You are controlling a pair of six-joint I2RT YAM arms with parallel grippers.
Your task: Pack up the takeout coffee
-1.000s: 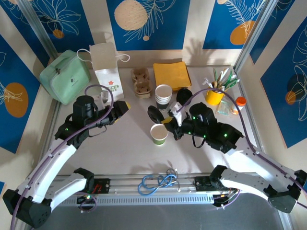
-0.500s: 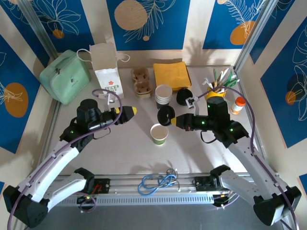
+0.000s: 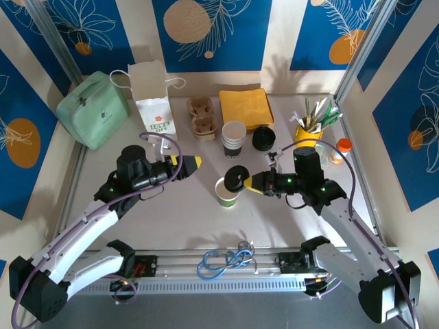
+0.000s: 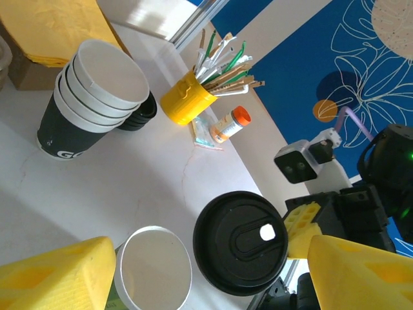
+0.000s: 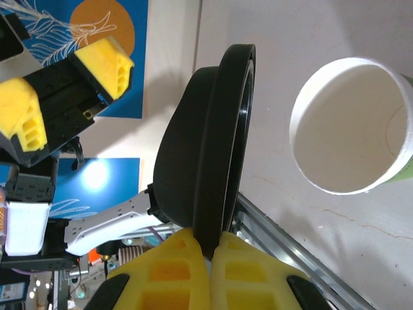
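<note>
Your right tool (image 3: 255, 183) is clamped tight on the rim of a black lid (image 3: 235, 177), its yellow fingers (image 5: 181, 265) pinching the edge from both sides. You've got that lid standing on edge, tilted, its top face turned toward the left arm. It hangs just beside the open mouth of the green paper cup (image 3: 227, 192), on the cup's right; I can't tell whether lid and rim touch. The cup stands upright on the table (image 3: 185, 212) near the middle, between your two arms, and it is uncovered with nothing visible inside.

Over on the other side, your left tool (image 3: 191, 163) is spread wide with nothing in it. It sits off to the cup's left and points toward the cup and the lid.

Further back, a stack of dark cups (image 3: 233, 137) stands upright behind the green one, with a pile of black lids (image 3: 263, 138) just to its right. Behind those lie yellow napkins (image 3: 245, 106) and a brown cup carrier (image 3: 201, 115). A white paper bag (image 3: 152, 99) stands open at the back left, beside a mint-green case (image 3: 92, 108). At the right, a yellow holder (image 3: 306, 137) bristles with stirrers, and an orange-capped bottle (image 3: 343, 147) is just beside it.
</note>
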